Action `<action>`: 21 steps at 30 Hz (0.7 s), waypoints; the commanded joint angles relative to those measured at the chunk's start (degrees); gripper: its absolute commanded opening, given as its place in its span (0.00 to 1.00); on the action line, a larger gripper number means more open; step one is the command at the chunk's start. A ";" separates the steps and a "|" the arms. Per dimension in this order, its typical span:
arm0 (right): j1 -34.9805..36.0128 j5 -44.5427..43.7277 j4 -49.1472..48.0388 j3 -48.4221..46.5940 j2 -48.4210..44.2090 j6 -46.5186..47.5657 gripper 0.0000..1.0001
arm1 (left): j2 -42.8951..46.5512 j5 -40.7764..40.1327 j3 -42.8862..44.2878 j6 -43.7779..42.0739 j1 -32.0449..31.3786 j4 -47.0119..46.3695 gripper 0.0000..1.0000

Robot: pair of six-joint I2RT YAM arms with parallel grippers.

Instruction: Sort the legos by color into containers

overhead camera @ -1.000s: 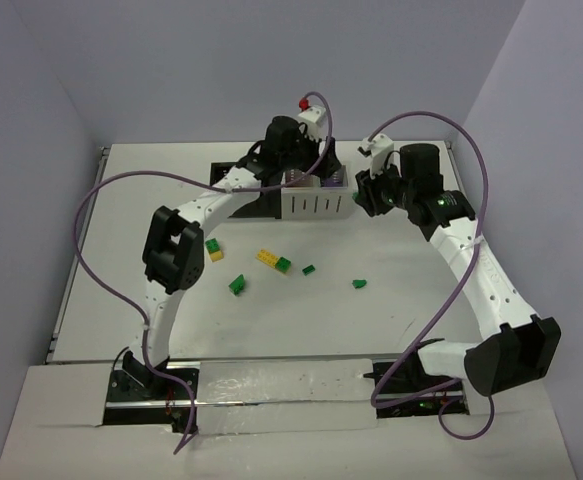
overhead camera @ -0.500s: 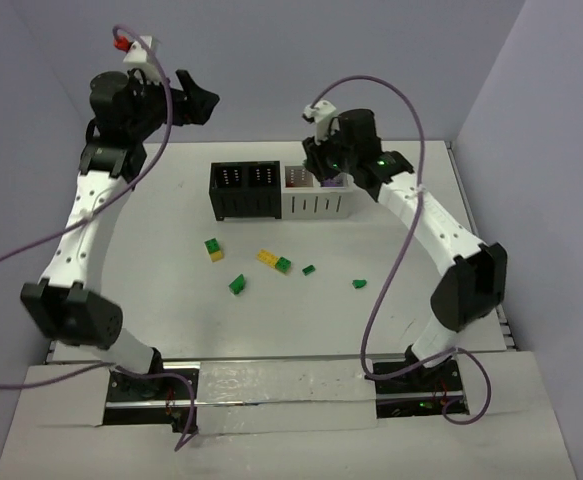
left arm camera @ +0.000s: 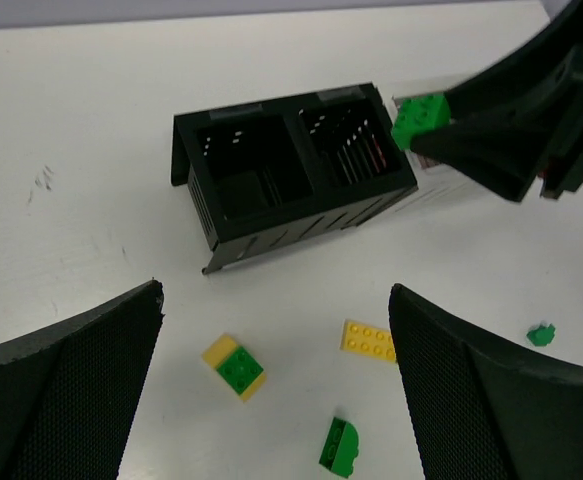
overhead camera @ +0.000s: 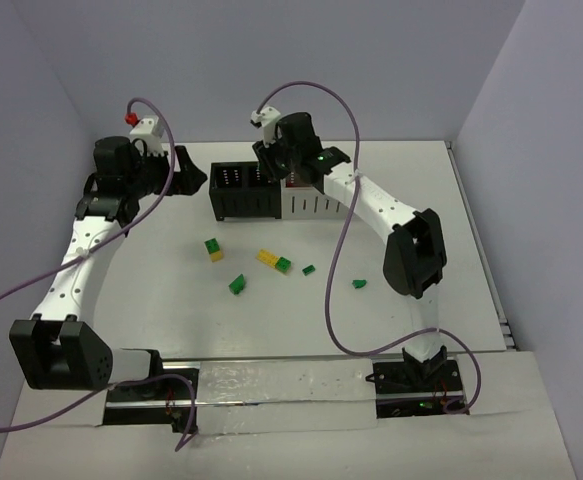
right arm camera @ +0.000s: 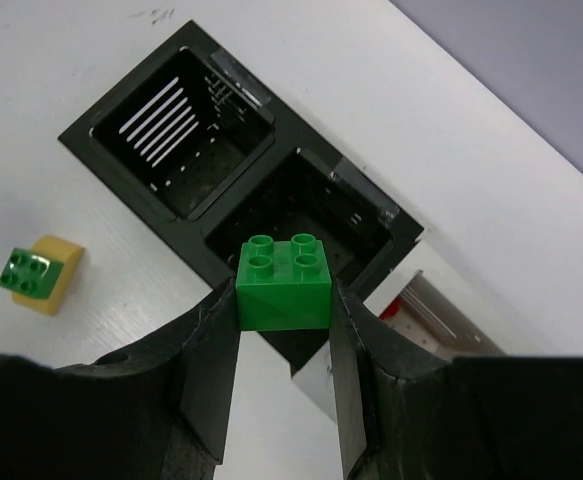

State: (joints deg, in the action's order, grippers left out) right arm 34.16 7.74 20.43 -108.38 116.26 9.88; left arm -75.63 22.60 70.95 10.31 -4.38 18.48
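My right gripper is shut on a green four-stud lego and holds it above the right-hand black bin of the containers. In the top view this gripper hangs over the black bins. The two white bins adjoin on the right; one holds a red piece. The held lego also shows in the left wrist view. My left gripper is open and empty, left of the bins in the top view. The left black bin looks empty.
Loose legos lie on the white table in front of the bins: a green-on-yellow brick, a yellow plate beside a green piece, a rounded green brick, and two small green pieces.
My right gripper has moved left from beside the white bins to above the black bins. My left arm left the bins, swung up and left, and ended higher up, left of them.
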 commanded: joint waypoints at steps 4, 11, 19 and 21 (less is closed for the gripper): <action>0.73 -1.23 -1.27 -6.21 4.41 -0.11 0.00 | 1.57 6.92 -3.74 -9.36 1.57 4.11 0.98; 1.06 -0.76 -1.41 -4.28 5.19 0.42 0.06 | 0.04 13.86 -10.90 -27.44 2.54 7.04 0.93; 1.66 -1.43 -1.29 -3.25 5.57 0.79 0.47 | -3.15 16.43 -16.16 -35.22 2.62 3.08 0.89; 1.78 -1.45 -1.19 -2.98 5.35 0.85 0.55 | -4.61 17.07 -16.72 -37.90 2.62 2.27 0.88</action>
State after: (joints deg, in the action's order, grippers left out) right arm 35.29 6.89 20.61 -111.33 122.15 10.35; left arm -78.54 35.45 55.04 -20.06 -2.13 23.84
